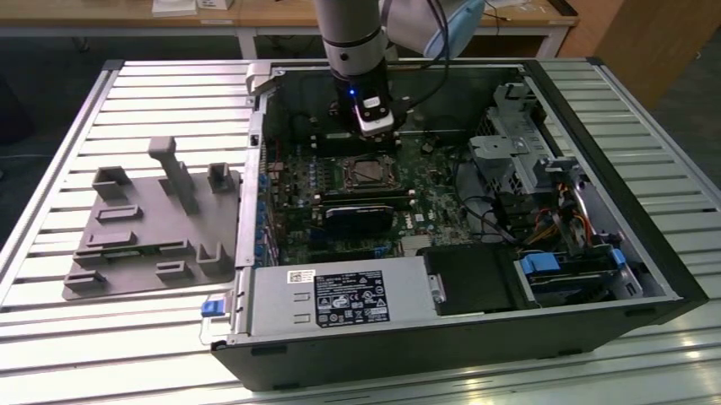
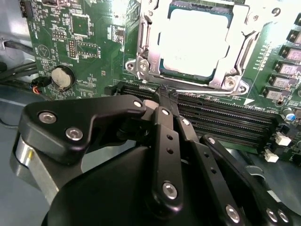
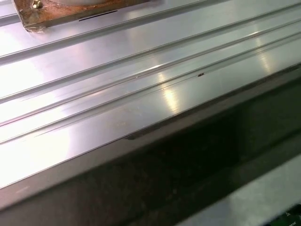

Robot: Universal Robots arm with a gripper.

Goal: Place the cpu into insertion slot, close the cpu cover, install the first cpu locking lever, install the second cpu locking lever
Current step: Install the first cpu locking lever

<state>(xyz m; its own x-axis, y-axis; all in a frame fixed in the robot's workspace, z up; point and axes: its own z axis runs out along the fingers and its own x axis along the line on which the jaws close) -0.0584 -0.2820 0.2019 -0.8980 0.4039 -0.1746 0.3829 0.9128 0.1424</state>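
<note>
Status: pale silver-grey square cpu [image 2: 195,35] sits in its socket on the green motherboard [image 2: 84,47]. Thin silver windowed cpu cover [image 2: 151,42] lies shut over it, pinning it. Black gripper [image 2: 167,94] is at the socket edge nearest the black memory slots [image 2: 225,117], jaws together, likely slim for lever work.

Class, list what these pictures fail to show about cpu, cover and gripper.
cpu top: washed out by glare, second wrist view.
cover: one side cut off by that view's edge.
No held thing is hidden: the shut gripper pinches nothing.
Socket detail: too small, exterior view.
</note>
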